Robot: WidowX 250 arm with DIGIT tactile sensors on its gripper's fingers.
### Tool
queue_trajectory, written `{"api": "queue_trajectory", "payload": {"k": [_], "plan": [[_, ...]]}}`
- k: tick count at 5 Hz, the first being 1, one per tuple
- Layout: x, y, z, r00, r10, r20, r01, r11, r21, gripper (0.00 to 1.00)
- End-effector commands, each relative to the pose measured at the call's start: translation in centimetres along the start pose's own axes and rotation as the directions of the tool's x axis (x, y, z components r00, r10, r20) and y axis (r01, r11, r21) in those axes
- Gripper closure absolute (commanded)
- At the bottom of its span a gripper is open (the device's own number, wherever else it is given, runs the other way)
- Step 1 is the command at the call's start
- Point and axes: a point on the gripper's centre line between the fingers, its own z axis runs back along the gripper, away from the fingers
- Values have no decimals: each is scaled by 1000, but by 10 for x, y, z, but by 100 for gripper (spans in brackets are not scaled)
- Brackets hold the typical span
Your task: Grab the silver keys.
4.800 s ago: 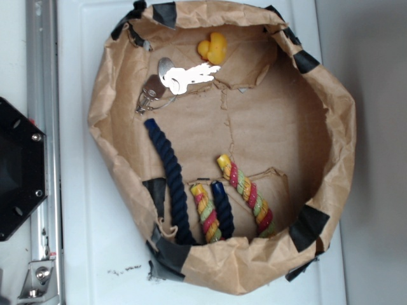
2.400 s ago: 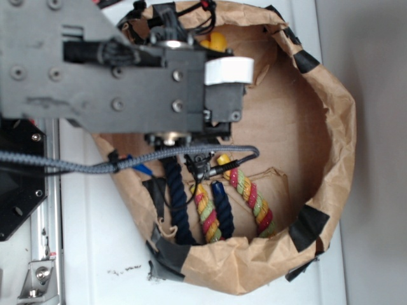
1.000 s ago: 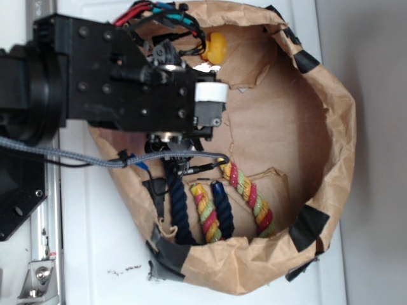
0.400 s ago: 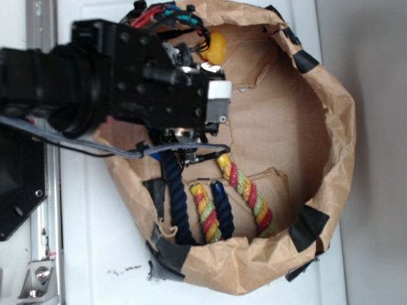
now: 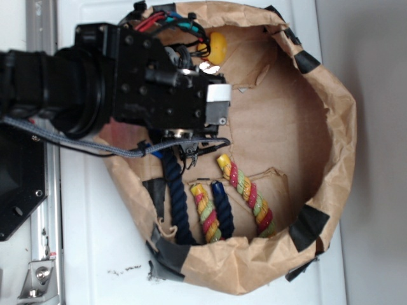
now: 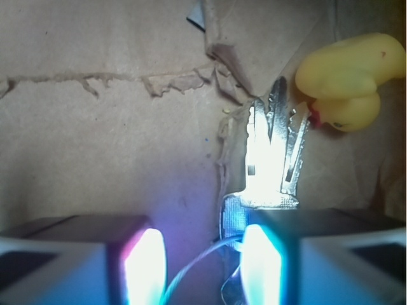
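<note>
The gripper point(image 6: 197, 267) is open and empty, low over the keys point(image 6: 273, 155) at 1 o'clock, so next it should slide right and squeeze.

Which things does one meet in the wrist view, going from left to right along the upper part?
Torn brown cardboard floor → shiny silver metal keys → yellow rubber duck.
</note>
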Motion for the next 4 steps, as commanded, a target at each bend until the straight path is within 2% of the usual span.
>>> {"api": "queue_trajectory", "payload": {"k": [1,2,4], "plan": [[7,9,11,999,21,43,-22,1000,4,100],[7,9,11,998,32,59,-33,999,17,100],[14,13,21,996,60,67,-60,998,5,100]]}}
